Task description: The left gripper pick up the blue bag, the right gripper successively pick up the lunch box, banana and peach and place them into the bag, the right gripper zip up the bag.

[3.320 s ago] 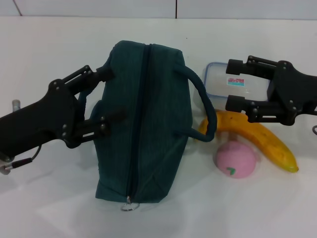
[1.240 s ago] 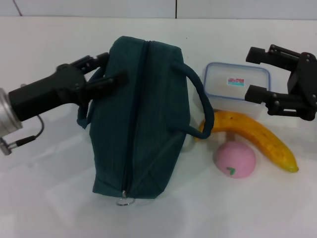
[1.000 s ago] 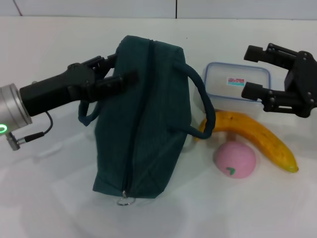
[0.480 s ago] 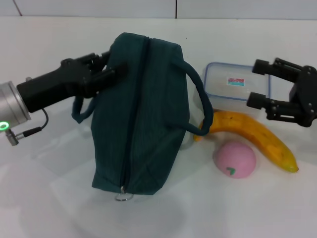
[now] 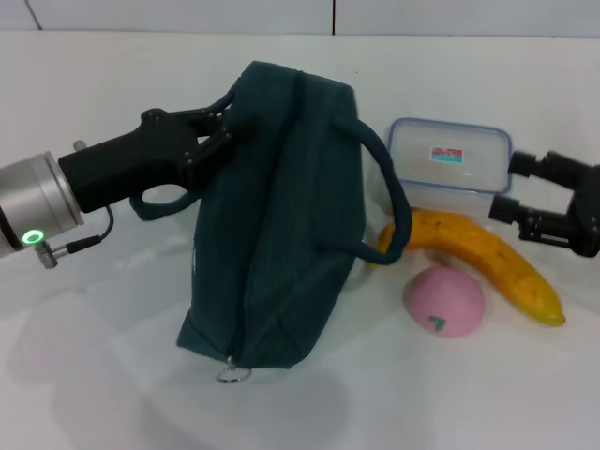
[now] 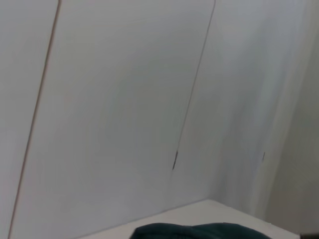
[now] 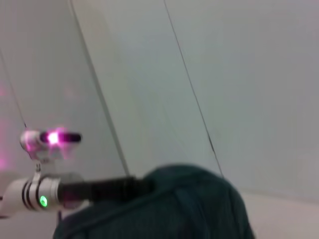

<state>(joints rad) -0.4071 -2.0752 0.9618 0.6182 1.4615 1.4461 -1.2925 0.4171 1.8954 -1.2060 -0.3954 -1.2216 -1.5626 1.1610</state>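
The blue bag (image 5: 281,216) rests on the white table, zip undone, with its ring pull (image 5: 232,375) at the near end. My left gripper (image 5: 217,134) is closing on the bag's left side (image 5: 155,199) and holds the far end raised and tilted. The other handle (image 5: 389,202) arches over the banana (image 5: 487,253). The lunch box (image 5: 450,167) lies behind the banana and the pink peach (image 5: 443,300) in front of it. My right gripper (image 5: 516,185) is open and holds nothing, just right of the lunch box and above the banana. The right wrist view shows the bag (image 7: 174,209) and the left arm (image 7: 75,191).
The white table (image 5: 94,375) has bare surface in front of and left of the bag. A panelled wall stands behind it. The left wrist view shows that wall and only the top of the bag (image 6: 199,231).
My left gripper moved right and down at the bag's left side, tilting the bag. My right gripper drew back to the right, away from the lunch box.
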